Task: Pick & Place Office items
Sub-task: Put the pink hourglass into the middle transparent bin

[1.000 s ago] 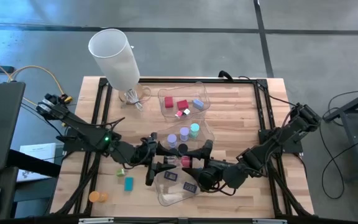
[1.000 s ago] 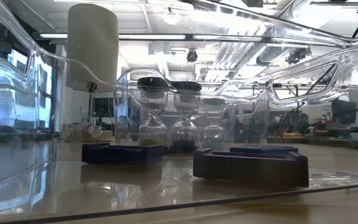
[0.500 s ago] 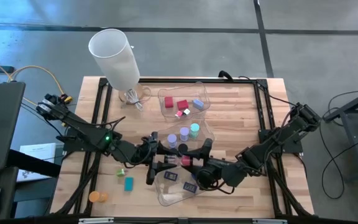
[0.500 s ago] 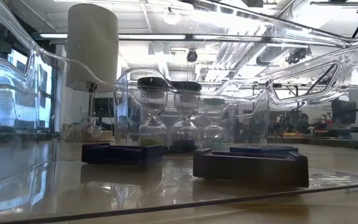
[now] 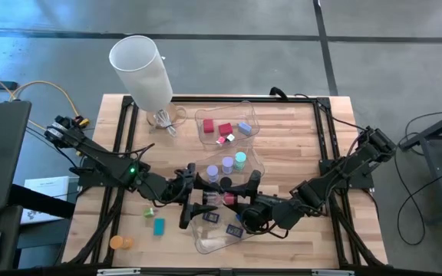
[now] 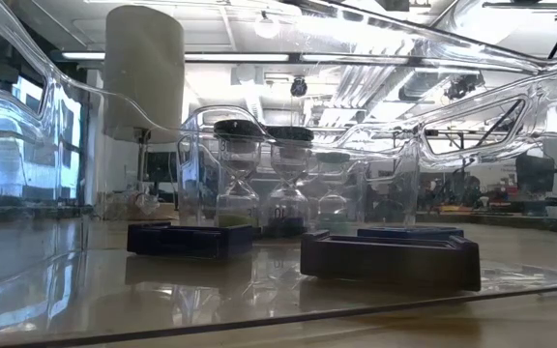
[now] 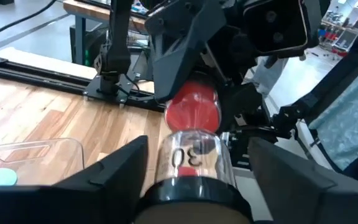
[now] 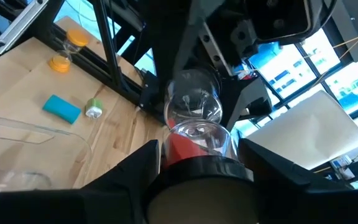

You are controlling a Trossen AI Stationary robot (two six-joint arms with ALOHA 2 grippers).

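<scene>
Only the right gripper [image 5: 235,201] has edged nearer, now clenched on the clear glass hourglass with red sand [image 7: 191,134] straight ahead, long axis pointing at the left gripper [image 5: 204,198] opposite, whose hold I cannot tell.

Red sand timer [image 8: 191,134] between tool fingers [image 8: 126,171]

A white cylinder lamp shade [image 5: 142,71] stands upright at the wooden table's [image 5: 298,146] far left corner. Three clear plastic trays [image 5: 226,126] sit mid-table.
</scene>
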